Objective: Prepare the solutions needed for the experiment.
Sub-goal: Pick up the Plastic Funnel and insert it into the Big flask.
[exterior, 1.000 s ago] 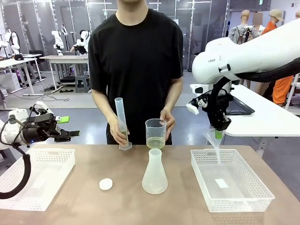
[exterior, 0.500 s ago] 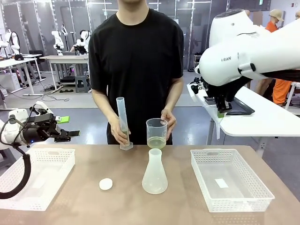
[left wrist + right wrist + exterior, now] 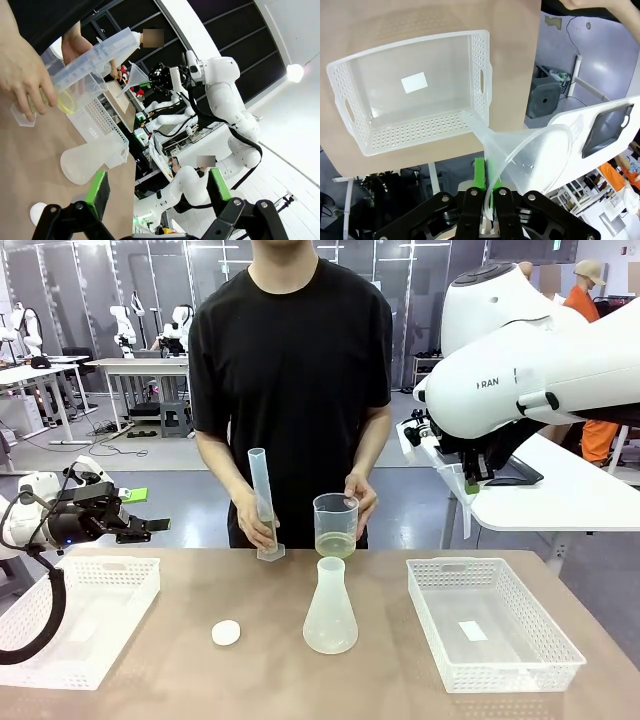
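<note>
Right wrist view: right tool [image 3: 487, 192] clamped on funnel [image 3: 530, 155] over basket [image 3: 415, 85].
Left wrist view: left tool [image 3: 159, 189] spread wide, empty.
Beaker [image 3: 335, 510]: solutions [image 3: 333, 544] inside, behind flask [image 3: 330, 610].
Change: funnel raised since a second ago.

Pretty big open lab-type room. Smooth grey floor [image 3: 180, 465] runs all the way back, with a few loose cables [image 3: 105, 448] lying on it over on the left. The back wall [image 3: 90, 280] is dark glass-looking panels in pale frames. A couple of white tables [image 3: 140, 364] stand well back on the left. Another white table [image 3: 560, 502] sits much closer on the right, with a dark mat [image 3: 520, 475] on top. Up front there's a brown counter [image 3: 180, 660]. In the left wrist view a round lamp [image 3: 295, 73] glows bright against a white surface.
</note>
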Available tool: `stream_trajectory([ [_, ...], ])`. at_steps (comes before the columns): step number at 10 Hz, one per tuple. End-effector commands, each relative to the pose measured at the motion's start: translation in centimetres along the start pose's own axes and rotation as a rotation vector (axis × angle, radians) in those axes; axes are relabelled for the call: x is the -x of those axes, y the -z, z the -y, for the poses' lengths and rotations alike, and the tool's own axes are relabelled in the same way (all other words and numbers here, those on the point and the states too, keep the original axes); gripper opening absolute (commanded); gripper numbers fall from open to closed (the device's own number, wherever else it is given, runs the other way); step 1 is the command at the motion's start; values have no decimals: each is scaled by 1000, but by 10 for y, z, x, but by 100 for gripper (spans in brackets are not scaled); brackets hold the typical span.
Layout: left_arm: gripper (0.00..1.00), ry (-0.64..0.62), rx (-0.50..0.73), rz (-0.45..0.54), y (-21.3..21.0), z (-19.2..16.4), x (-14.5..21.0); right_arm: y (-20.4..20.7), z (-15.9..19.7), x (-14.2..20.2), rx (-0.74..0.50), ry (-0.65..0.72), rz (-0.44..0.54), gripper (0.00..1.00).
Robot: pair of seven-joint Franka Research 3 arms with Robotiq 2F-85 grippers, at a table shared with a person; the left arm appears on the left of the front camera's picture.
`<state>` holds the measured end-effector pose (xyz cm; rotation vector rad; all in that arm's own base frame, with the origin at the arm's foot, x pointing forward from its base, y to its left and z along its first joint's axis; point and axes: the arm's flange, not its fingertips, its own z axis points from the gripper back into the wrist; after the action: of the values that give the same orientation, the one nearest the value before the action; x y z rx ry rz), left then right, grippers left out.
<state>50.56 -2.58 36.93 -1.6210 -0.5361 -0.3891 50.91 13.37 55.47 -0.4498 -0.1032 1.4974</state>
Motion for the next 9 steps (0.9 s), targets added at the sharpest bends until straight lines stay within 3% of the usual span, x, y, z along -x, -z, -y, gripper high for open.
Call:
stream_trajectory([
  [1,100,6,-18,-12,1,1,2,-1,5,2,-5,-10,6,0],
  [3,100,6,-18,-12,1,1,2,0,0,1,0,2,0,4],
  [7,100,6,-18,-12,1,1,2,-13,-20,-48,142,-151,74,4],
  [9,100,6,-18,-12,1,1,2,-28,-34,-72,206,-263,164,4],
])
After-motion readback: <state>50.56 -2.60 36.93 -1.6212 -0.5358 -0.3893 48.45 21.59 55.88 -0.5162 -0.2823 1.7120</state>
